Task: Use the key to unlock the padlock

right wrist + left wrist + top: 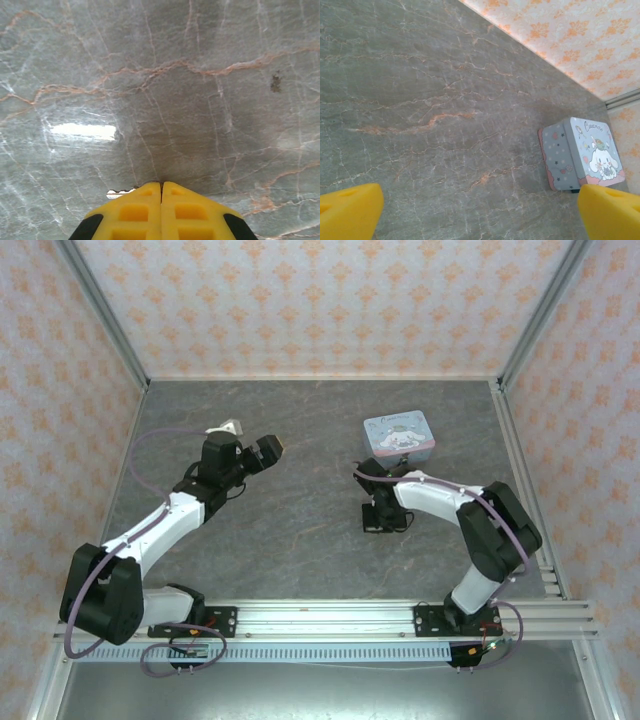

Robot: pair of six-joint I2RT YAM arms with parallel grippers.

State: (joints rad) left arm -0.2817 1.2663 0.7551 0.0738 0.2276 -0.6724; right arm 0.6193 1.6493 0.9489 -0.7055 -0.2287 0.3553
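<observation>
Grey veined marble-look table (300, 540). The landmark is a pale blue rectangular cartoon-printed tin (398, 435).

- **right gripper** (384, 518): points down at the table, just on the near side of the tin.
- **left gripper** (268, 451): raised, well off to the tin's left, aimed toward it. Its yellow fingers (350, 212) stand wide apart with nothing between them.
- **Right fingers** (135, 210): pressed together with no gap.
- **small silver key** (119, 192): its toothed tip pokes out sideways from under one fingertip, long axis across the finger seam. Pinched or just pinned under, cannot tell.
- **tiny teal padlock**: cannot make it out. A dark bit (574, 190) touches the tin's lower corner, too small to name.

Judgement: the right arm is nearer both key and tin, and the lock has to be located before any insertion.

The right wrist view adds the key tip, the top view adds how the arms sit around the tin, and the left wrist view adds the tin's starred side.
</observation>
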